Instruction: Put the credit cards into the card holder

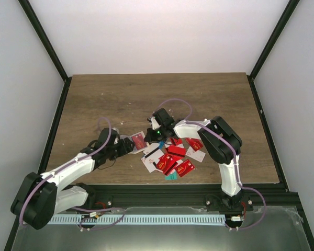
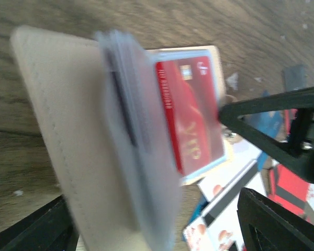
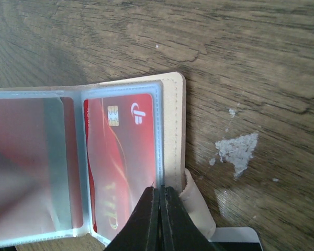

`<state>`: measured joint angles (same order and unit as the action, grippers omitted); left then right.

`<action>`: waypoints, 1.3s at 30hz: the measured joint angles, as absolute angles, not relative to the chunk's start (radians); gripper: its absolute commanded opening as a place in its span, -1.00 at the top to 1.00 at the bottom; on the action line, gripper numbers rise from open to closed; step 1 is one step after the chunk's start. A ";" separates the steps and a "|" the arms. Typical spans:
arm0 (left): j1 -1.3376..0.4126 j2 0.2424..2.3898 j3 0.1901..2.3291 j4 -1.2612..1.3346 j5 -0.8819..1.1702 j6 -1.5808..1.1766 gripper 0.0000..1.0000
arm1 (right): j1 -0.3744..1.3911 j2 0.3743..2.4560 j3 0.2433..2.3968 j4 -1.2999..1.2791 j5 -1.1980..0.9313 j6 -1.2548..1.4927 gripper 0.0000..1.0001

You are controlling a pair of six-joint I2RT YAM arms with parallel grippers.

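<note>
Pressed together, the jaws of the right gripper (image 3: pixel 160 209) pinch the card holder (image 3: pixel 172 120) at the edge where a clear sleeve (image 3: pixel 120 94) meets the beige rim; one red card (image 3: pixel 123 162) sits inside that sleeve. Seen from my remote station, the holder is spread open mid-counter (image 1: pixel 120 99), just left of the heaped credit cards (image 1: pixel 174 157). Jaws of the left gripper (image 2: pixel 152 225) stand wide apart astride the beige cover, contact unclear. I judge the holder light and floppy, its sleeves slick, the stitched cover the surer hold; loose cards look thin, stiff, slippery, best lifted by an edge.
</note>
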<state>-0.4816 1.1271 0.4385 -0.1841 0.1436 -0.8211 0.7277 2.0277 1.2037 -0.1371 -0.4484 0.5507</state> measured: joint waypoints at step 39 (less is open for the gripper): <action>-0.615 1.504 0.746 -0.208 0.075 -0.697 0.09 | 0.698 2.030 1.218 -0.176 -0.477 0.515 0.86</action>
